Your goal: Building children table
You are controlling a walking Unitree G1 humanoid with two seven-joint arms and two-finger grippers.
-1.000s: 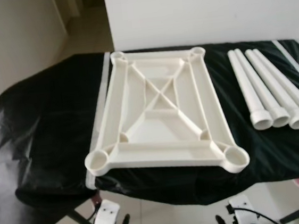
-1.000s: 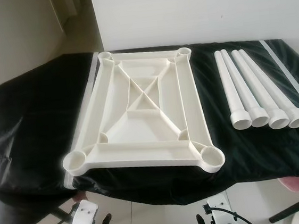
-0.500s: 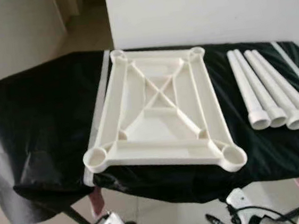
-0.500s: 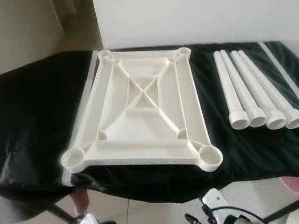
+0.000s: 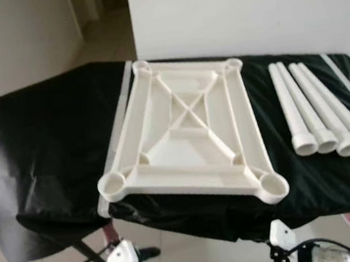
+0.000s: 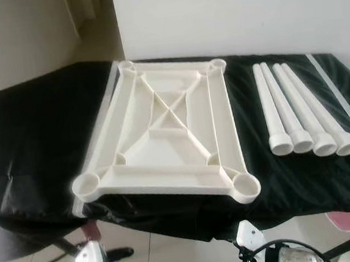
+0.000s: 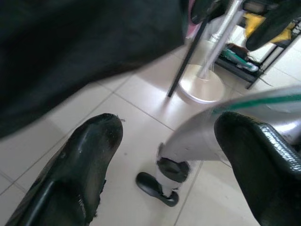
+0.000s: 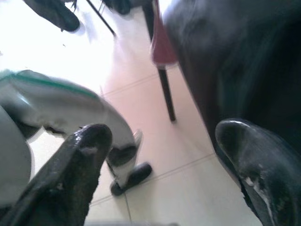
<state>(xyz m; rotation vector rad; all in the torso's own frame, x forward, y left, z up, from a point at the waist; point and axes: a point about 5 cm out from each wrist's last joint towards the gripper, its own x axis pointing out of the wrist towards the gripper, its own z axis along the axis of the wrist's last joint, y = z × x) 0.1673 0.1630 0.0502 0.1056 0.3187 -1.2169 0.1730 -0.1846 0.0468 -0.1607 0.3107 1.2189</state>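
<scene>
Hanging low at 7 o'clock, left gripper (image 7: 160, 155) gaping wide, gripping nothing. Lying upside down at centre on the black cloth (image 5: 51, 144) — tabletop (image 5: 188, 136), four sockets vacant. Resting at 3 o'clock, well apart — four legs (image 5: 320, 112), none fitted; assembly seemingly not begun. Dangling at 5 o'clock, right gripper (image 8: 160, 160) likewise spread, empty.

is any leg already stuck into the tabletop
No, all four legs lie side by side on the black cloth, apart from the tabletop.

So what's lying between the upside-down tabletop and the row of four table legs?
Nothing but bare black cloth separates the tabletop from the four legs, as the right eye view shows.
</scene>
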